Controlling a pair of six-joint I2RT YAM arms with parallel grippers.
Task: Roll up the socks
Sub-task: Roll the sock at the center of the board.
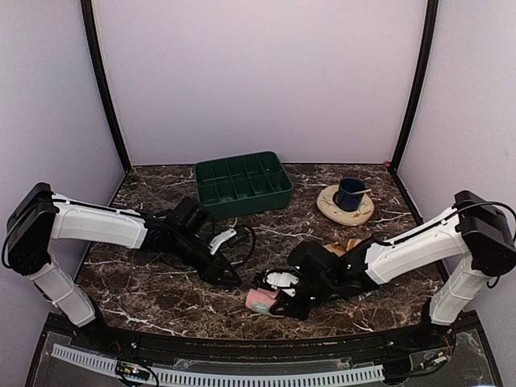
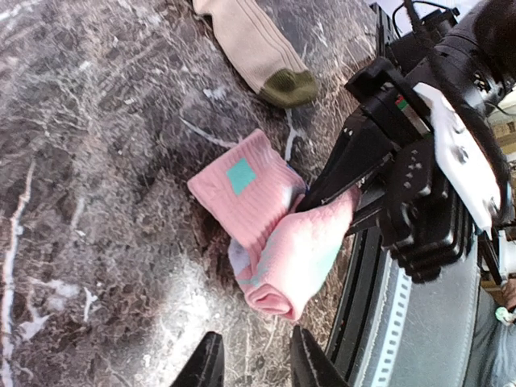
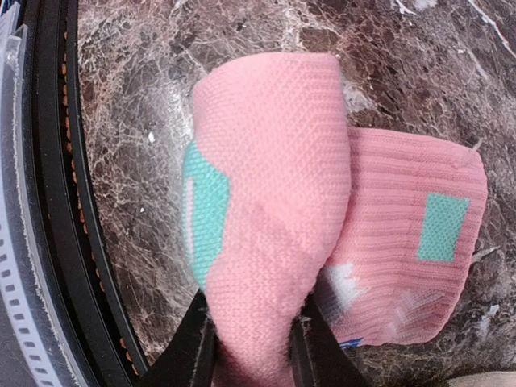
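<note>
The pink sock (image 3: 274,161) is gripped by the right hand (image 3: 250,314). Its folded-over foot end is pinched between the two fingers, which are closed onto the fabric to about the thickness of the doubled layer. This end is raised and laid back over the ribbed cuff part, which is left flat on the bench (image 2: 97,161) just beyond the fingertips. The fold is judged to be held this way so that a first turn of the roll can be started without the loose part springing open.

The left hand (image 2: 255,337) is held low over the bench, just short of the sock's rounded fold, with its fingers parted and nothing between them. It is judged to be placed there either to pin the fold or to take over the roll, so that the right hand's grip can be reset.

The tan sock (image 2: 254,44) lies flat on the bench, well beyond the pink one as seen from the left hand, and is touched by neither hand. It is not yet taken into any roll.

The task is therefore judged to be at an early stage: one sock is folded once and nothing is rolled tight. The risk to be watched is the knit slipping out of the narrow pinch.
</note>
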